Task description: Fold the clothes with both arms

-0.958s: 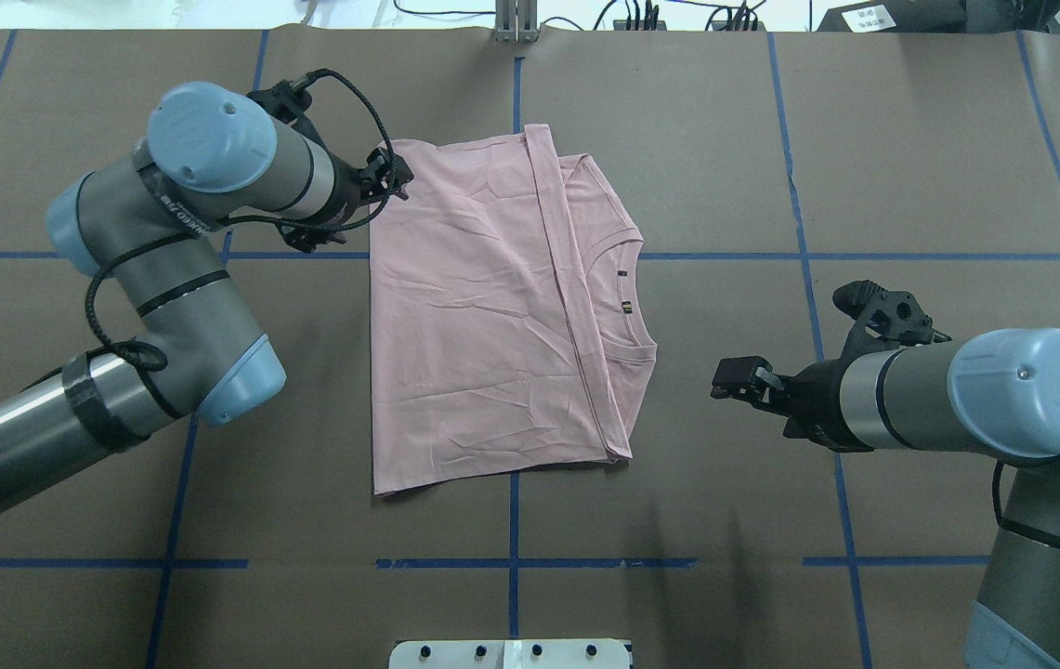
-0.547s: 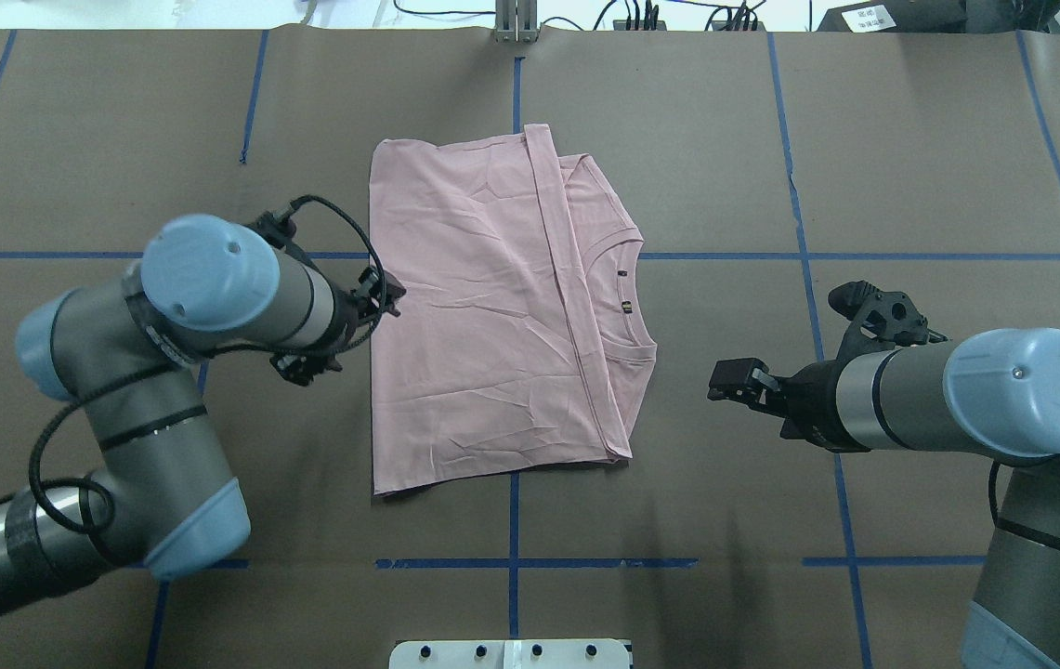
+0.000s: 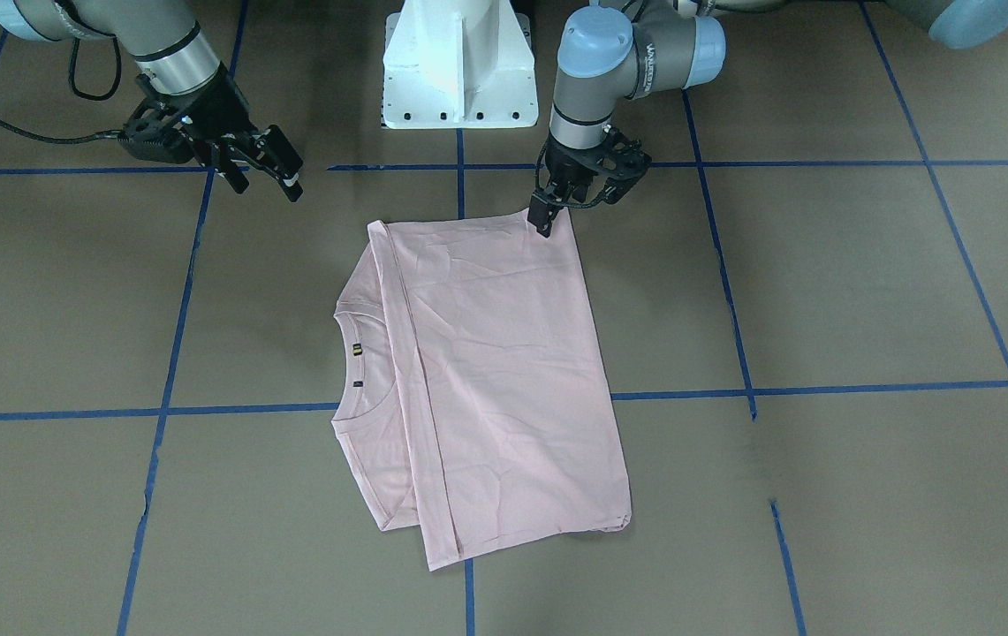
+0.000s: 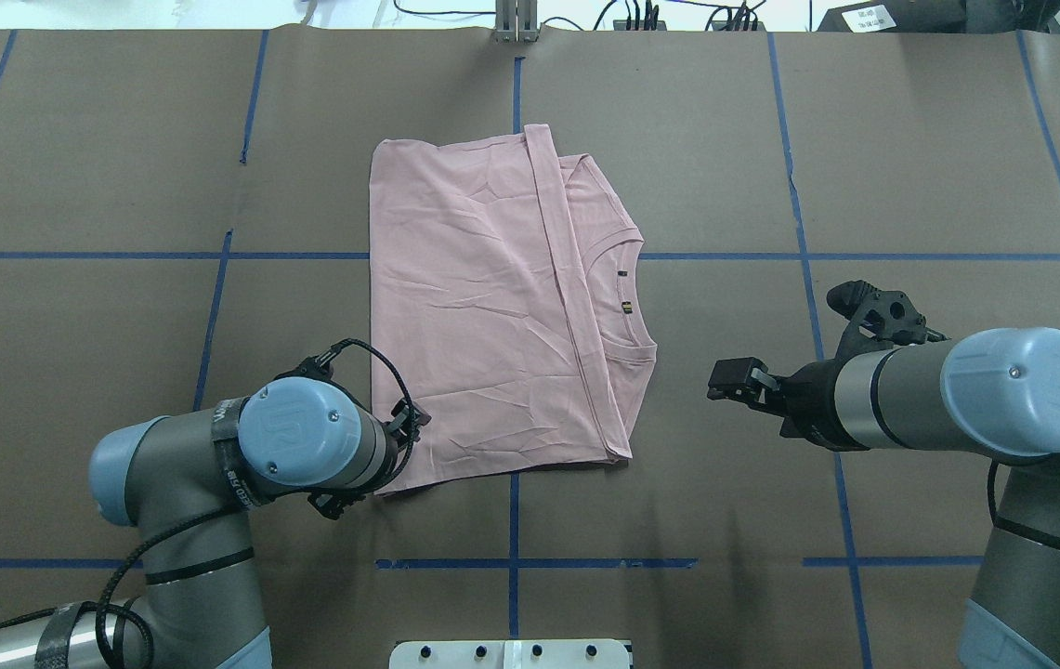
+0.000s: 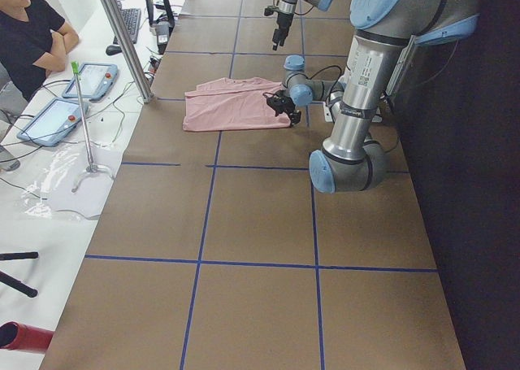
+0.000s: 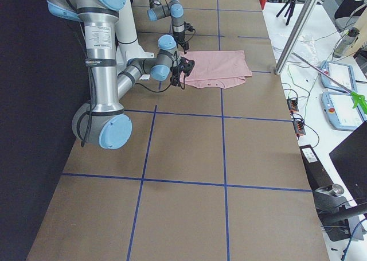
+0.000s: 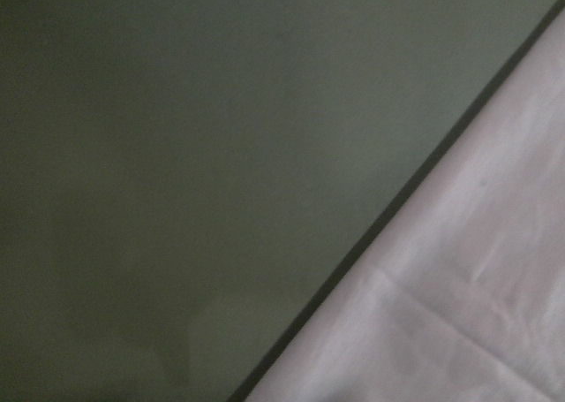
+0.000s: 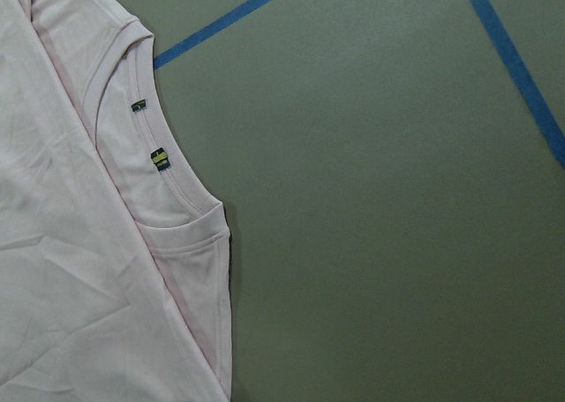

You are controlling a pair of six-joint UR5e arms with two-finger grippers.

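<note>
The pale pink T-shirt (image 4: 483, 316) lies folded flat on the brown table, its ribbed collar (image 4: 627, 297) on the side toward my right arm. My left gripper (image 3: 546, 216) hangs right at the shirt's near-left corner (image 4: 390, 478), low over the fabric; it looks open, with nothing in it. The left wrist view holds only the shirt's edge (image 7: 459, 314) and bare table, no fingers. Well off the shirt's collar side, my right gripper (image 3: 265, 172) hovers open and empty. The right wrist view looks down on the collar (image 8: 168, 168).
Blue tape lines (image 4: 511, 562) grid the table. The white pedestal base (image 3: 455, 62) stands at the robot's edge. Beyond the far edge are a metal post (image 5: 122, 37), teach pendants (image 5: 89, 81) and a seated person (image 5: 32, 28).
My left arm has swept from the shirt's far-left corner back along its left edge to the near-left corner. The right arm has hardly moved. The shirt lies as before.
</note>
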